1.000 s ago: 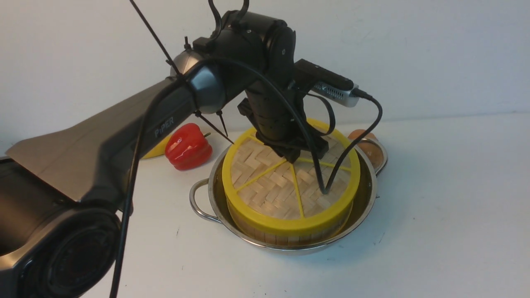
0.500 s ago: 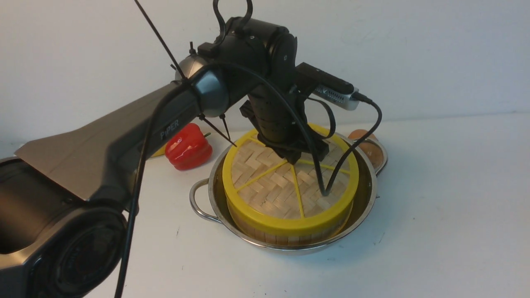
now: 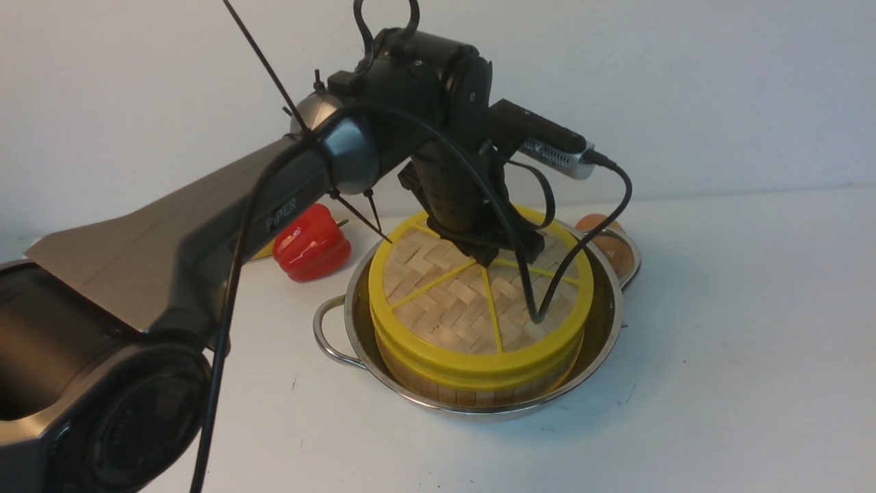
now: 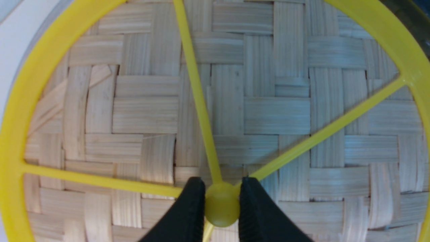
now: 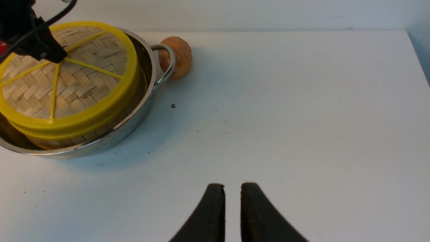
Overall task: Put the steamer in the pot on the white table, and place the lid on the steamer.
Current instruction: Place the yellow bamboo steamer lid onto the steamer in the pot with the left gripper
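The lid (image 3: pixel 472 308), a woven disc with a yellow rim and spokes, lies on top of the steamer (image 3: pixel 479 389). Only the steamer's slatted side and a yellow rim band show beneath it. The steamer stands inside the shiny pot (image 3: pixel 606 329) on the white table (image 3: pixel 718 342). My left gripper (image 3: pixel 487 259) points down at the lid's centre. In the left wrist view this gripper (image 4: pixel 221 198) is shut on the lid's yellow knob (image 4: pixel 221 210). My right gripper (image 5: pixel 232 191) hangs over bare table to the right of the pot (image 5: pixel 134 117), with a narrow gap and nothing between its fingers.
A red bell pepper (image 3: pixel 311 241) lies left of the pot, with a yellow object (image 3: pixel 263 250) behind it. A brown round thing (image 5: pixel 178 57) rests against the pot's far handle. The left arm and its cables reach over the pot.
The lid has shifted slightly on the steamer, so a second yellow rim band now shows beneath its front edge. The left arm has moved a little.
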